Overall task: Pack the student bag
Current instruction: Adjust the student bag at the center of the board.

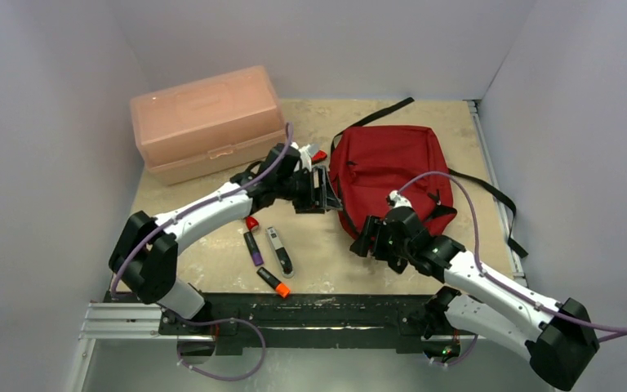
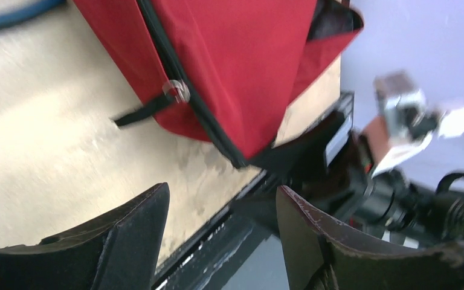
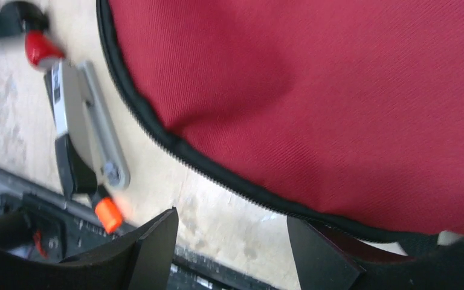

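**Bag.** The bag [image 1: 388, 167] lies flat on the table [image 1: 326, 261], right of centre and toward the far side. Its black straps [image 1: 490, 194] trail out to the right and past the far edge. A black zipper line runs along its left edge, with a clear zipper pull [image 2: 178, 90] resting on the fabric near that line. A pink box [image 1: 204, 122] with its lid closed stands to the left of the bag, at the far left of the table.

**Left gripper.** The left gripper [image 1: 323, 194] sits just beside the bag's left edge, between the bag and the box. Its fingers [image 2: 133, 235] are spread wide. The gap between them shows only table and the black rail at the table's edge. Nothing is held. The wrist view places a corner of the bag ahead of the fingers, apart from them.

**Right gripper.** The right gripper [image 1: 369, 237] is at the bag's near left corner. Its fingers [image 3: 154, 241] are likewise spread wide, with bare table between them and nothing held. The zipper edge of the bag passes close above one finger. Whether it touches cannot be told.

**Loose items.** Four items lie on the table to the left of the right gripper, near the front edge:
- a red-ended item
- a black marker [image 1: 252, 242] with a purple cap
- a grey tool [image 1: 279, 251] just beside it
- a black marker [image 1: 273, 282] with an orange cap, nearest the front

All four are outside the bag.
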Robot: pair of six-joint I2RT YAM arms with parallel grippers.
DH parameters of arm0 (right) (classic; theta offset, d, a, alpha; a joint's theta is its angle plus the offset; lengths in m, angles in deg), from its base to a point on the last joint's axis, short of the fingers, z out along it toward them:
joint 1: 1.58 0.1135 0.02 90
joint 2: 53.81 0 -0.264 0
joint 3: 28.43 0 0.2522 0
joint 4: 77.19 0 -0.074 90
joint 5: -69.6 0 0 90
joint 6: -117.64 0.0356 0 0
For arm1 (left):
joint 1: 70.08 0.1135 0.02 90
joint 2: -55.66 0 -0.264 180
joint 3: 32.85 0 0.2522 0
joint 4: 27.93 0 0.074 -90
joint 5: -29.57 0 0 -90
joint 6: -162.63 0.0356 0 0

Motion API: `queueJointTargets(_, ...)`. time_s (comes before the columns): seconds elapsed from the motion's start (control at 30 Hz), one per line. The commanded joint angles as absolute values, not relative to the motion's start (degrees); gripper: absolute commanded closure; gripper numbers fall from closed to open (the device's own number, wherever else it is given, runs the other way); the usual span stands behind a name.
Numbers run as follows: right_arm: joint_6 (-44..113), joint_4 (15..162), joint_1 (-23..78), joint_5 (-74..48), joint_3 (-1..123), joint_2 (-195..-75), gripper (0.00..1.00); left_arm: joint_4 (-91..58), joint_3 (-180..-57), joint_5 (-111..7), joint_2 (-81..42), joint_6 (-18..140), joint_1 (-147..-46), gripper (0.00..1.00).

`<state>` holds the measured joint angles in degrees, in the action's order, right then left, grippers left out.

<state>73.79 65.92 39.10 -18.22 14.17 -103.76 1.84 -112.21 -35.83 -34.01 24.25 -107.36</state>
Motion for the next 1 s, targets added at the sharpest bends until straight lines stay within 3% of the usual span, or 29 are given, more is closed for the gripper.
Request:
queueJointTargets(0.0, 76.4, 72.0, 39.1, -36.7, 16.2, -103.0, 0.31, -8.7, -104.6, -36.0, -27.2, 24.1, -111.6, 0.37)
queueJointTargets(0.1, 73.5, 76.1, 38.4, -47.2, 17.6, -101.5, 0.27, -18.5, -97.9, -41.3, -22.6, 23.7, -115.7, 0.44)
queueJointTargets(0.2, 66.7, 81.1, 37.6, -52.8, 19.3, -103.4, 0.33, -24.0, -93.4, -49.1, -20.2, 28.0, -120.3, 0.45)
queueJointTargets(0.33, 60.4, 81.0, 35.1, -52.6, 23.8, -109.7, 0.42, -30.2, -90.5, -51.3, -21.4, 29.7, -123.2, 0.43)
queueJointTargets(0.43, 58.9, 77.7, 34.6, -50.2, 27.1, -112.1, 0.43, -33.4, -92.5, -48.3, -25.3, 25.2, -123.2, 0.38)
queueJointTargets(0.5, 61.7, 72.2, 34.4, -49.7, 29.4, -112.2, 0.39, -31.6, -95.7, -47.3, -28.3, 20.5, -123.2, 0.36)
queueJointTargets(0.57, 65.4, 65.3, 33.8, -48.5, 31.3, -111.9, 0.27, -27.4, -99.5, -46.8, -31.3, 17.4, -123.2, 0.34)
queueJointTargets(0.73, 76.1, 47.6, 31.5, -47.9, 33.3, -108.6, 0.1, -30.5, -98.7, -46.0, -36.8, 2.5, -124.0, 0.31)
queueJointTargets(0.97, 90.4, 37.7, 31.1, -54.7, 28.9, -94.8, 0.13, -34.2, -103.8, -42.9, -45.8, -6.1, -125.1, 0.31)
